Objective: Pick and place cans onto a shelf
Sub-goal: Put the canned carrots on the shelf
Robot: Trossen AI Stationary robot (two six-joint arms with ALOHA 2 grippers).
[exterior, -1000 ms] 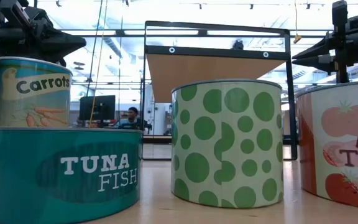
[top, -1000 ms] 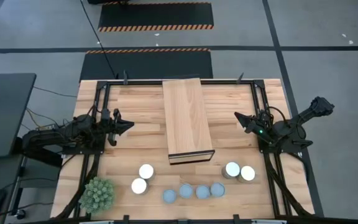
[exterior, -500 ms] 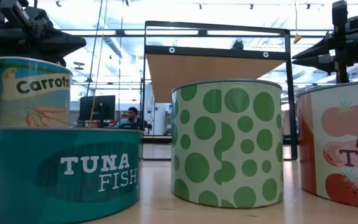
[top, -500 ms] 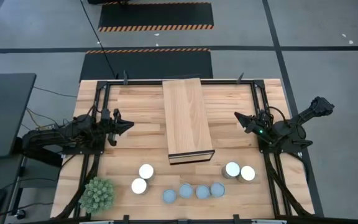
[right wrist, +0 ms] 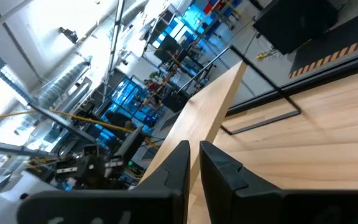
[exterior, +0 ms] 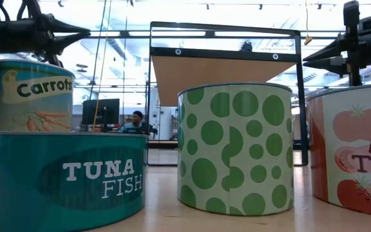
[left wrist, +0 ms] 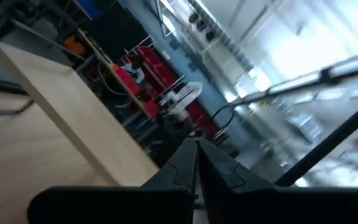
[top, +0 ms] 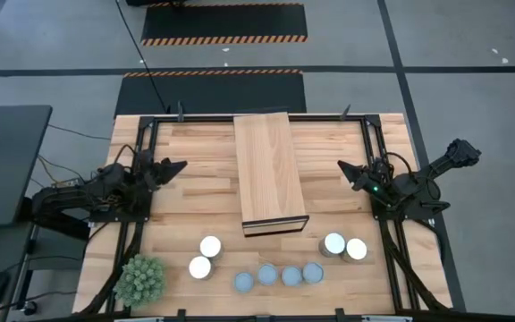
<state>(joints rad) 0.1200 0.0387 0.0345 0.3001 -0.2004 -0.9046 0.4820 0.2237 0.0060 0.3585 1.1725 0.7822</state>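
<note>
Nothing placed yet. Shelf (top: pixel 270 173) top bare, mid-worktop toward the far edge. All eight cans (top: pixel 276 258) stand along the near edge. Left gripper (top: pixel 176 166) and right gripper (top: pixel 344 169) both empty, fingers together, flanking the shelf. Whole job remains.

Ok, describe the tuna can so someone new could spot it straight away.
On the butcher-block table, find the row of four blue-grey tops in front of the shelf. The tuna can is the short, squat one there: teal, with white "TUNA FISH" lettering, lower than the carrots can behind it.
</note>
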